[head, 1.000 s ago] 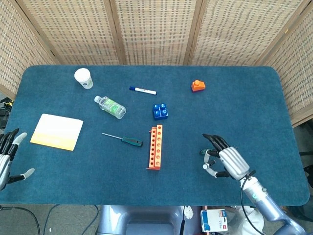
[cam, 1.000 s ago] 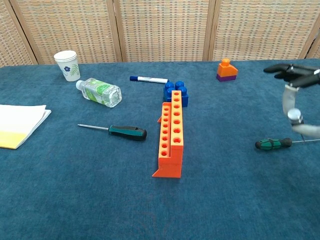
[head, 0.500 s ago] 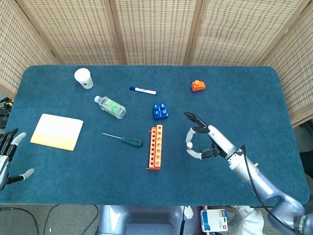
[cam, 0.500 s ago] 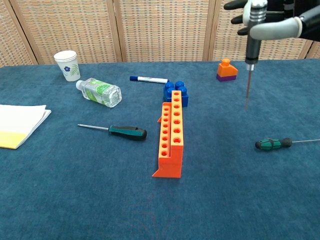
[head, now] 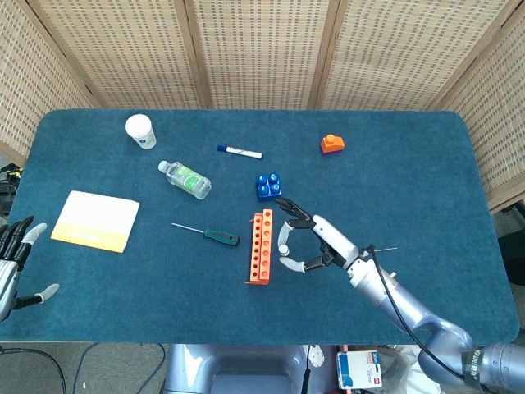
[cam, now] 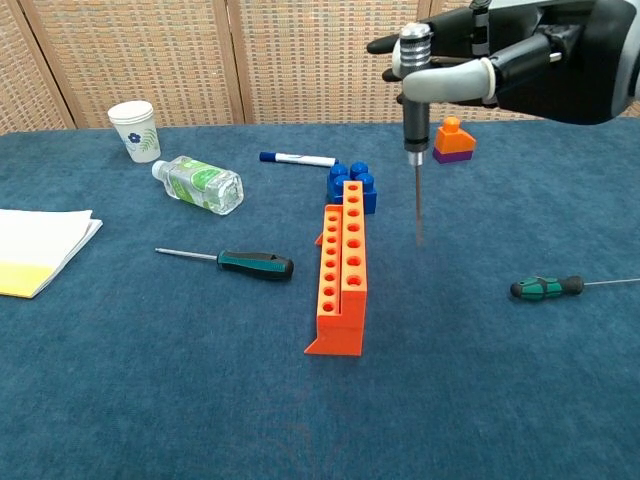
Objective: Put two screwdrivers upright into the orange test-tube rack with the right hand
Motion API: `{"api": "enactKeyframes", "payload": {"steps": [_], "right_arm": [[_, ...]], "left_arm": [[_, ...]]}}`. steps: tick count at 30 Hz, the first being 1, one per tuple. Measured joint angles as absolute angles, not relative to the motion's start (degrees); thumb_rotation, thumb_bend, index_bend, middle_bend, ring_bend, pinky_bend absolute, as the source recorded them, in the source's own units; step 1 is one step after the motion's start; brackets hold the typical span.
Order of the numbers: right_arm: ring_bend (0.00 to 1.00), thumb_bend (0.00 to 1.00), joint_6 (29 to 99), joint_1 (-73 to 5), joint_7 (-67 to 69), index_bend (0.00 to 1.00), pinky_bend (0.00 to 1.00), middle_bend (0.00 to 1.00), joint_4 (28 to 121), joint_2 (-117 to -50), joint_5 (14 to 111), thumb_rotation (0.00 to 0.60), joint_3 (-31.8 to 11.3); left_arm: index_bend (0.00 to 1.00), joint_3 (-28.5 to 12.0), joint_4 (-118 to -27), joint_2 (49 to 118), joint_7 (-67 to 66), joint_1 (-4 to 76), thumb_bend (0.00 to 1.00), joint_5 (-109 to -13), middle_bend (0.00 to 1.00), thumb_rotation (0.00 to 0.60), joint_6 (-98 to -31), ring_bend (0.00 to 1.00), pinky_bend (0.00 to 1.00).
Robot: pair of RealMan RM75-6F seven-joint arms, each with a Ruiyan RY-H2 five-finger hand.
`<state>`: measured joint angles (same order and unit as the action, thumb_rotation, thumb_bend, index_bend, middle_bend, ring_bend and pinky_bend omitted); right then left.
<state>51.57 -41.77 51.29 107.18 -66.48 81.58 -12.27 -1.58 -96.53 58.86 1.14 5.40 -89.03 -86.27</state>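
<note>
Right hand (cam: 500, 65) grips a thin-shafted silver-capped screwdriver (cam: 413, 95) upright, tip down, just right of the orange plastic test-tube rack (cam: 341, 265) and above the blue cloth desk (cam: 150, 380); the tip is not in any hole. Rack holes appear empty in the chest view. Two green-and-black-handled screwdrivers lie flat on the desk: one (cam: 235, 261) left of the rack, the other (cam: 555, 286) well to its right. Left hand (head: 12, 263) sits at the desk's left edge, fingers apart, holding nothing. Blue toy brick (cam: 350, 184) sits just beyond the rack's far end. Clear plastic bottle (cam: 200, 184), paper cup (cam: 134, 129), marker pen (cam: 298, 158), yellow-white notepad (cam: 35, 250) and orange-purple block (cam: 453, 140) lie apart.
</note>
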Motion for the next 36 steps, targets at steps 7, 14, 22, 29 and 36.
{"api": "enactKeyframes", "payload": {"steps": [7, 14, 22, 29, 36], "right_arm": [[0.00, 0.40, 49.48, -43.17, 51.13, 0.59, 0.00, 0.00, 107.86, -68.56, 79.49, 0.600, -12.99], [0.00, 0.41, 48.16, -44.53, 48.51, 0.60, 0.00, 0.00, 106.71, -71.04, 75.41, 0.600, -14.36], [0.00, 0.43, 47.25, -45.01, 45.26, 0.60, 0.00, 0.00, 106.70, -72.59, 73.03, 0.600, -15.19], [0.00, 0.43, 46.37, -45.40, 43.17, 0.60, 0.00, 0.00, 107.09, -72.94, 70.96, 0.600, -16.01], [0.00, 0.43, 46.00, -45.33, 41.68, 0.60, 0.00, 0.00, 107.58, -73.71, 70.08, 0.600, -16.40]], "left_arm": [[0.00, -1.52, -96.71, 59.12, 0.08, 5.68, 0.00, -88.72, 0.00, 0.600, -85.53, 0.00, 0.00], [0.00, -1.61, -96.82, 59.18, -0.24, 5.80, 0.00, -88.23, 0.00, 0.600, -85.15, 0.00, 0.00], [0.00, -1.65, -97.12, 59.26, -0.98, 6.02, 0.00, -87.77, 0.00, 0.600, -84.55, 0.00, 0.00], [0.00, -1.66, -97.26, 59.41, -1.56, 6.15, 0.00, -87.50, 0.00, 0.600, -84.25, 0.00, 0.00], [0.00, -1.63, -97.36, 59.42, -1.71, 6.18, 0.00, -87.42, 0.00, 0.600, -84.16, 0.00, 0.00]]}}
